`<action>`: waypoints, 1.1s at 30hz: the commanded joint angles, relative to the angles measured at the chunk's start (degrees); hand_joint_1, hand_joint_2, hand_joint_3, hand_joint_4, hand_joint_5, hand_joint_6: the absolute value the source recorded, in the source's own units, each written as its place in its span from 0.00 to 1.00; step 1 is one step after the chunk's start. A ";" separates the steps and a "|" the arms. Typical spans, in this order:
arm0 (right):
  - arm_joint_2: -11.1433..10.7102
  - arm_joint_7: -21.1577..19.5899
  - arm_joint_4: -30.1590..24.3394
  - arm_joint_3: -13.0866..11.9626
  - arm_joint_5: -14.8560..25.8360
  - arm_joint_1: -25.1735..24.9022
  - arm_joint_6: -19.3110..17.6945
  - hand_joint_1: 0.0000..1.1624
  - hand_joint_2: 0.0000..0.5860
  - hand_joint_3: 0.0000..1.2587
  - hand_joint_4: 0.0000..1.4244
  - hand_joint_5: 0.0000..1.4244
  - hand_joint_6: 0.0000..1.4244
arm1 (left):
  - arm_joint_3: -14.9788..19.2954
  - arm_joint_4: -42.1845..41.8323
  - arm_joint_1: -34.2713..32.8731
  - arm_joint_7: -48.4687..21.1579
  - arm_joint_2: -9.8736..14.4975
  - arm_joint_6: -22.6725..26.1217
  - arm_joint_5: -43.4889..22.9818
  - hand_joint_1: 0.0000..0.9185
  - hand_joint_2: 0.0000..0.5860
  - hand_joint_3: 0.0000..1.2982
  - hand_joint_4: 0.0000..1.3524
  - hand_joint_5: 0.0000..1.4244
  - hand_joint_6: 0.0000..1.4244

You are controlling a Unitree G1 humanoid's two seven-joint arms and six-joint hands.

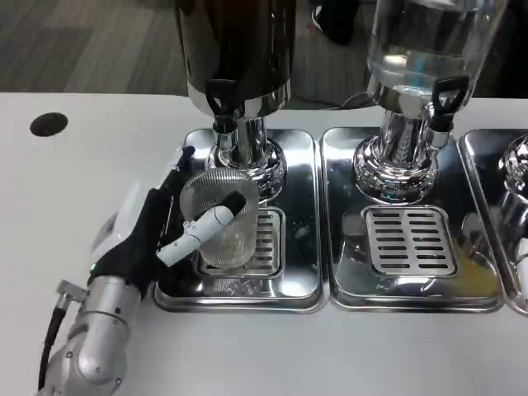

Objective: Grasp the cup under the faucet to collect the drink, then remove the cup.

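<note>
White table (99, 148), left hand (157, 231) clasped around ribbed clear cup (221, 216) on steel drip tray (301, 214) under dark dispenser's faucet (221, 107)

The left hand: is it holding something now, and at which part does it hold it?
Yes. The left hand holds the clear ribbed cup by its side wall, fingers wrapped around it, on the drip tray below the dark dispenser's faucet.

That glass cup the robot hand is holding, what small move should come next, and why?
Probably letting go of the cup and drawing the hand away to the left. The left robot hand grips the cup over the drip tray grate below the dark dispenser's black tap, and the cup looks empty, so pouring now might miss.
</note>
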 commanded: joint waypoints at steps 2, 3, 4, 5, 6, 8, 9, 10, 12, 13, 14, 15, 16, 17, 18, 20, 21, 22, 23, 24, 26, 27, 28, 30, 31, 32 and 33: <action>0.07 -0.04 -0.64 -0.17 -0.07 -0.17 -1.00 0.64 0.78 0.34 0.29 0.25 0.27 | 0.71 -1.89 1.46 -0.55 1.10 -0.56 -0.75 0.05 0.00 0.03 0.00 0.11 0.09; 0.09 -0.04 -0.63 -0.16 -0.08 -0.15 -1.02 0.64 0.78 0.34 0.29 0.25 0.27 | 0.90 -2.24 1.73 -0.53 1.19 -0.53 -0.88 0.04 0.00 0.03 0.00 0.11 0.09; 0.11 -0.03 -0.62 -0.10 -0.11 -0.10 -1.05 0.64 0.78 0.34 0.29 0.25 0.27 | 1.29 -2.86 2.18 -0.51 1.36 -0.50 -1.17 0.03 0.00 0.03 0.00 0.10 0.08; 0.14 -0.03 -0.64 -0.04 -0.15 -0.04 -1.08 0.64 0.78 0.34 0.29 0.25 0.27 | 1.73 -3.55 2.63 -0.54 1.56 -0.44 -1.54 0.03 0.00 0.03 0.00 0.10 0.08; 0.16 -0.01 -0.67 0.01 -0.19 0.01 -1.11 0.64 0.78 0.34 0.29 0.25 0.27 | 2.16 -4.26 3.03 -0.55 1.80 -0.36 -1.83 0.03 0.00 0.03 0.00 0.10 0.08; 0.21 0.02 -0.72 0.09 -0.24 0.07 -1.17 0.64 0.77 0.34 0.29 0.25 0.27 | 2.93 -5.48 3.65 -0.66 2.22 -0.21 -2.28 0.01 0.00 0.03 0.00 0.10 0.07; 0.26 0.02 -0.75 0.16 -0.27 0.10 -1.20 0.64 0.77 0.34 0.29 0.25 0.27 | 3.24 -5.99 3.88 -0.77 2.41 -0.16 -2.42 0.00 0.00 0.03 0.00 0.10 0.07; 0.30 0.01 -0.78 0.20 -0.30 0.13 -1.21 0.64 0.77 0.34 0.29 0.25 0.27 | 3.57 -6.52 4.14 -0.81 2.58 -0.13 -2.60 0.00 0.00 0.03 0.00 0.10 0.07; 0.37 -0.01 -0.85 0.43 -0.48 0.20 -1.25 0.64 0.77 0.34 0.29 0.25 0.27 | 4.05 -7.40 4.55 -0.89 2.78 -0.02 -2.88 0.00 0.00 0.03 0.00 0.10 0.07; 0.41 -0.02 -0.90 0.55 -0.60 0.24 -1.25 0.64 0.77 0.34 0.29 0.25 0.27 | 4.34 -7.98 4.81 -0.96 2.84 0.05 -2.99 0.00 0.00 0.03 0.00 0.10 0.07; 0.43 -0.02 -0.93 0.63 -0.68 0.26 -1.25 0.64 0.77 0.34 0.29 0.25 0.27 | 4.57 -8.57 5.02 -1.16 2.95 0.15 -2.97 0.00 0.00 0.04 0.00 0.10 0.07; 0.46 0.00 -0.96 0.70 -0.70 0.28 -1.24 0.64 0.77 0.34 0.29 0.25 0.27 | 4.92 -9.05 5.24 -1.22 3.00 0.31 -3.09 0.00 0.00 0.04 0.00 0.10 0.07; 0.51 0.00 -1.05 0.82 -0.79 0.31 -1.25 0.64 0.77 0.34 0.29 0.25 0.27 | 5.16 -9.36 5.39 -1.28 2.99 0.45 -3.15 0.00 0.00 0.04 0.00 0.11 0.07; 0.55 0.00 -1.13 0.93 -0.89 0.34 -1.24 0.64 0.78 0.34 0.29 0.25 0.27 | 5.39 -9.63 5.52 -1.30 2.97 0.59 -3.21 0.00 0.00 0.05 0.01 0.11 0.07; 0.58 -0.01 -1.19 1.00 -0.97 0.37 -1.23 0.64 0.78 0.34 0.29 0.25 0.27 | 5.59 -10.00 5.65 -1.37 2.98 0.75 -3.29 0.00 0.01 0.06 0.02 0.11 0.07; 0.59 0.00 -1.25 1.08 -1.03 0.43 -1.18 0.64 0.78 0.34 0.29 0.25 0.27 | 5.87 -10.99 5.84 -1.60 3.12 1.19 -3.22 0.00 0.01 0.09 0.07 0.12 0.08; 0.58 0.00 -1.26 1.10 -1.05 0.46 -1.18 0.64 0.78 0.34 0.29 0.25 0.27 | 5.98 -11.50 5.90 -1.72 3.22 1.43 -3.14 0.00 0.01 0.10 0.10 0.13 0.09; 0.58 0.01 -1.29 1.12 -1.05 0.49 -1.19 0.64 0.78 0.34 0.29 0.25 0.27 | 6.09 -12.19 5.94 -1.81 3.38 1.73 -2.90 0.00 0.01 0.12 0.12 0.14 0.09; 0.57 0.00 -1.31 1.13 -1.05 0.51 -1.20 0.64 0.78 0.34 0.29 0.25 0.27 | 6.20 -12.98 5.94 -1.99 3.58 2.14 -2.66 0.00 0.01 0.12 0.15 0.15 0.10; 0.57 0.00 -1.37 1.17 -1.07 0.53 -1.20 0.64 0.78 0.34 0.29 0.25 0.27 | 6.40 -13.91 5.84 -2.37 3.74 2.66 -2.70 0.00 0.00 0.13 0.16 0.16 0.10; 0.59 0.04 -1.54 1.34 -1.19 0.52 -1.14 0.64 0.78 0.34 0.29 0.25 0.27 | 6.73 -15.33 5.77 -3.05 3.84 3.52 -2.87 0.00 0.00 0.15 0.18 0.17 0.10; 0.61 0.06 -1.62 1.43 -1.25 0.49 -1.09 0.64 0.78 0.34 0.29 0.25 0.27 | 6.89 -16.04 5.76 -3.45 3.82 3.96 -3.01 0.00 0.00 0.15 0.18 0.17 0.10; 0.60 0.08 -1.68 1.51 -1.26 0.45 -1.03 0.64 0.78 0.34 0.29 0.25 0.27 | 6.99 -16.79 5.73 -3.83 3.78 4.44 -3.07 0.00 0.00 0.15 0.18 0.17 0.10; 0.60 0.08 -1.82 1.64 -1.31 0.42 -0.90 0.64 0.78 0.34 0.29 0.25 0.27 | 7.19 -18.12 5.58 -4.48 3.57 5.35 -3.33 0.00 0.01 0.15 0.19 0.18 0.11; 0.60 0.09 -1.89 1.69 -1.32 0.42 -0.85 0.64 0.78 0.34 0.29 0.25 0.27 | 7.24 -18.75 5.47 -4.80 3.44 5.82 -3.45 0.00 0.01 0.15 0.19 0.18 0.11; 0.59 0.10 -1.94 1.72 -1.32 0.43 -0.80 0.64 0.78 0.34 0.29 0.25 0.27 | 7.26 -19.44 5.35 -5.14 3.32 6.37 -3.53 0.00 0.02 0.15 0.19 0.18 0.11; 0.58 0.11 -1.99 1.75 -1.32 0.43 -0.75 0.64 0.78 0.34 0.29 0.25 0.27 | 7.23 -20.37 5.10 -5.52 3.14 7.09 -3.68 0.00 0.02 0.15 0.19 0.18 0.11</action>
